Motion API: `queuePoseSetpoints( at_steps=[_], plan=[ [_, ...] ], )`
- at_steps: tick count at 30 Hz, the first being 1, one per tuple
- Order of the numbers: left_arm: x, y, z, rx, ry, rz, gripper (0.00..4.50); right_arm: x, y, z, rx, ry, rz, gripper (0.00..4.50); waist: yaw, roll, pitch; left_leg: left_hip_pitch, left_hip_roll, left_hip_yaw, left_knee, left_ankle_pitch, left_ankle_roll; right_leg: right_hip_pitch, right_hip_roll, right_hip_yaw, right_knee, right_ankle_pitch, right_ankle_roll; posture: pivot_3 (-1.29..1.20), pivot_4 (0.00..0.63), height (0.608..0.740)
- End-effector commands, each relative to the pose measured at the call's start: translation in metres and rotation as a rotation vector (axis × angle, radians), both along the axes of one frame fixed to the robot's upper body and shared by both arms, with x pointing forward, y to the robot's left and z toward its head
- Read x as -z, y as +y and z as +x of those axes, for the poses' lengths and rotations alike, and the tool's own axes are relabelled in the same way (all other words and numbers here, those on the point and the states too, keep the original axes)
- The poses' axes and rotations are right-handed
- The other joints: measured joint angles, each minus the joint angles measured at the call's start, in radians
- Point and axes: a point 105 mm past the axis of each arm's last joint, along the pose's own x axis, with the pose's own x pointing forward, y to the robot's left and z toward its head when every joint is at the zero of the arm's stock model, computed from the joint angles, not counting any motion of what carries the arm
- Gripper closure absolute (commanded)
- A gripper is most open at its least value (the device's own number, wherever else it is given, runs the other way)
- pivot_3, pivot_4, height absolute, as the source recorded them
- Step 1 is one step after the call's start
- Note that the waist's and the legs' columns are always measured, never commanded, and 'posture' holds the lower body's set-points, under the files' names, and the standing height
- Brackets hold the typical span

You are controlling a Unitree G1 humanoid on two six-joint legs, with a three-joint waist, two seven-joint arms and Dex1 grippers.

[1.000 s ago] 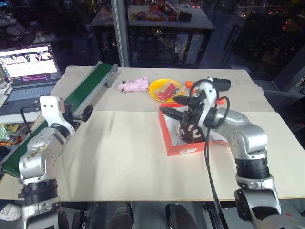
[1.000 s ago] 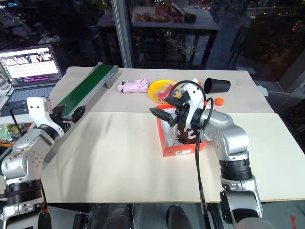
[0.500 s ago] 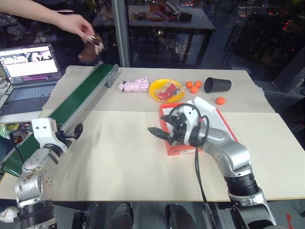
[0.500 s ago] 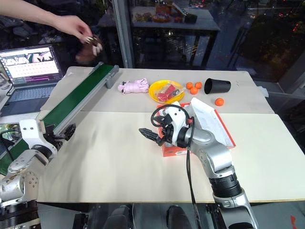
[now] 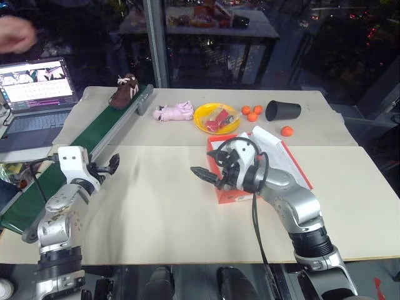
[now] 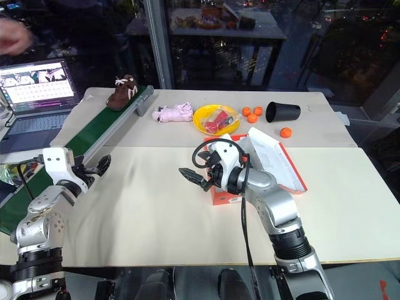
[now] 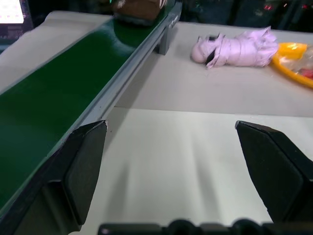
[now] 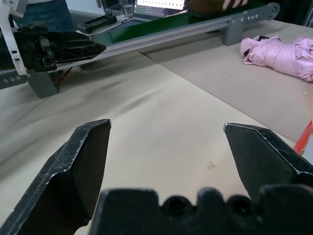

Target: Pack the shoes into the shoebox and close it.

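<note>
One dark brown shoe (image 5: 123,91) with white laces stands on the far end of the green conveyor belt (image 5: 94,134). The orange-red shoebox (image 5: 232,196) sits mid-table, its lid (image 5: 276,154) open and leaning to the right. My right arm hides the inside of the box. My right gripper (image 5: 200,160) hovers just left of the box, open and empty, pointing left over bare table. My left gripper (image 5: 110,165) is open and empty beside the belt's near stretch, and the left wrist view shows its fingers (image 7: 85,161) spread wide, with the shoe (image 7: 139,7) far ahead.
A pink cloth bundle (image 5: 175,112), a yellow bowl (image 5: 217,117), four orange balls (image 5: 253,112) and a black cup (image 5: 282,110) lie at the back. A laptop (image 5: 34,87) stands at the far left. A person's hand (image 5: 15,34) is at the upper left.
A person's hand set a shoe on the belt's far end and drew back to the left. My right gripper moved from over the box to its left. My left gripper sank a little.
</note>
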Motion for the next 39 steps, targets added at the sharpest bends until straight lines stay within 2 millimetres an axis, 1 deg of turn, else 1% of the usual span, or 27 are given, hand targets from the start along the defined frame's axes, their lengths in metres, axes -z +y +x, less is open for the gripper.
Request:
queuePoseSetpoints(
  at_steps=[1,4,7,11,15,18,20,24,28,33,38,39],
  plan=[
    [-0.029,0.014,0.006,-0.030,-0.086,0.069,0.00,-0.013,0.008,-0.003,-0.041,-0.065,0.011,0.11,0.000,0.000,0.000,0.000,0.000,0.000,0.000,0.000,0.000,0.000,0.000,0.000,0.000,0.000,0.000,0.00,0.150,0.740],
    [-0.036,0.027,0.009,-0.050,-0.091,0.092,0.00,-0.013,0.015,-0.008,-0.098,-0.067,0.002,0.11,0.000,0.000,0.000,0.000,0.000,0.000,0.000,0.000,0.000,0.000,0.000,0.000,0.000,0.000,0.000,0.00,0.150,0.740],
    [-0.044,0.041,0.013,-0.050,-0.093,0.124,0.00,-0.008,0.020,-0.015,-0.166,-0.068,-0.030,0.11,-0.001,0.000,0.000,0.000,0.000,0.000,0.000,0.000,0.000,0.000,0.000,0.000,0.000,0.000,0.000,0.00,0.150,0.740],
    [-0.058,0.051,0.015,0.033,-0.085,0.158,0.00,-0.007,0.011,-0.012,-0.163,-0.079,-0.043,0.11,-0.001,0.000,0.000,0.000,0.000,0.000,0.000,0.000,0.000,0.000,0.000,0.000,0.000,0.000,0.000,0.00,0.150,0.740],
    [-0.061,0.069,0.013,0.027,-0.072,0.165,0.00,-0.004,0.006,-0.017,-0.172,-0.076,-0.053,0.11,0.001,0.000,0.000,0.000,0.000,0.001,-0.001,0.000,0.000,-0.001,0.000,0.000,-0.001,0.000,0.000,0.00,0.150,0.740],
    [-0.067,0.090,0.010,0.001,-0.059,0.171,0.00,0.002,0.001,-0.018,-0.164,-0.070,-0.073,0.11,0.002,-0.001,0.000,0.000,0.000,0.001,-0.001,0.000,0.000,-0.001,0.000,0.000,0.000,0.000,0.000,0.00,0.150,0.740],
    [-0.069,0.096,0.011,-0.006,-0.056,0.169,0.00,0.003,0.001,-0.017,-0.161,-0.071,-0.075,0.11,0.000,-0.002,0.000,0.000,0.000,0.001,-0.001,0.000,0.000,-0.001,0.000,0.000,0.000,0.000,0.000,0.00,0.150,0.740],
    [-0.068,0.101,0.017,-0.007,-0.049,0.151,0.00,0.002,0.003,-0.017,-0.161,-0.076,-0.073,0.11,0.004,-0.002,0.000,0.000,0.001,0.001,-0.001,0.000,0.000,-0.001,0.000,-0.001,0.000,0.000,0.000,0.00,0.150,0.740],
    [-0.062,0.099,0.021,0.012,-0.039,0.164,0.00,0.003,0.003,-0.017,-0.161,-0.080,-0.083,0.11,0.004,-0.002,0.000,0.000,0.000,0.002,-0.001,0.000,0.000,-0.001,-0.001,0.000,-0.001,0.000,0.000,0.00,0.150,0.740],
    [-0.056,0.100,0.023,0.017,-0.030,0.163,0.00,0.004,0.002,-0.017,-0.155,-0.078,-0.086,0.11,0.004,-0.003,0.000,-0.001,0.001,0.002,-0.001,0.000,0.000,-0.001,0.000,0.000,0.000,0.000,0.000,0.00,0.150,0.740],
    [-0.052,0.104,0.023,0.003,-0.021,0.161,0.00,0.005,0.002,-0.017,-0.154,-0.077,-0.093,0.11,0.005,-0.003,0.000,-0.001,0.001,0.002,-0.001,0.000,0.000,-0.001,0.000,-0.001,0.000,0.000,0.000,0.00,0.150,0.740],
    [-0.049,0.106,0.022,-0.006,-0.007,0.160,0.00,0.005,0.002,-0.016,-0.154,-0.078,-0.096,0.11,0.005,-0.003,0.000,-0.001,0.001,0.002,-0.001,0.000,0.000,-0.001,0.000,-0.001,0.000,0.000,0.000,0.00,0.150,0.740]
  ],
)
